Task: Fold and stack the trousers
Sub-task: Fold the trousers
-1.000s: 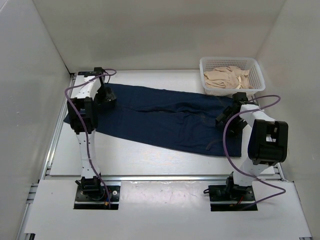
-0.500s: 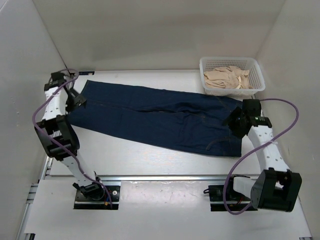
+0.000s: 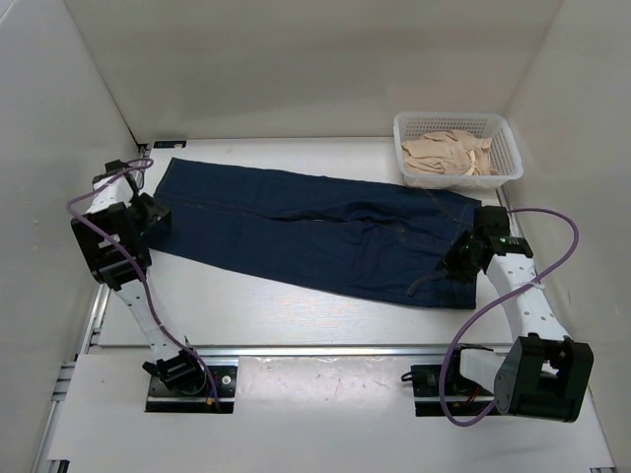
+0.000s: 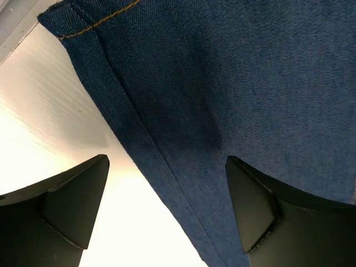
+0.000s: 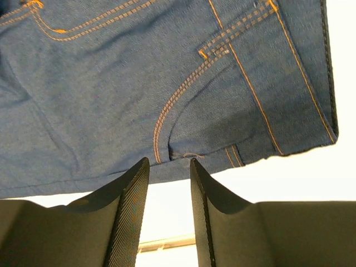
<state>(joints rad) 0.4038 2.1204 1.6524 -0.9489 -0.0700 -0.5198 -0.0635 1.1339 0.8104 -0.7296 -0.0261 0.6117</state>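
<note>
Shows the trousers (image 3: pixel 315 232) spread flat, waist end just in front of the basket (image 3: pixel 449 116), legs running leftward from it. Has the left gripper (image 4: pixel 168 161), farthest from the basket, gaping wide over 1 leg's edge. Has the right gripper (image 5: pixel 169 162), near the basket, only a slim gap apart at the waist-end edge.

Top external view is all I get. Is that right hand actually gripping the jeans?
Observer: Nothing is pinched yet. The right hand has its fingers slightly apart at the edge of the trousers, beside a pocket.
Operator: And the left hand?
Observer: The left hand is wide open, straddling a leg's side seam near the hem.
Operator: Any detail I miss?
Observer: Tan stitching runs along the hem and pocket.
</note>
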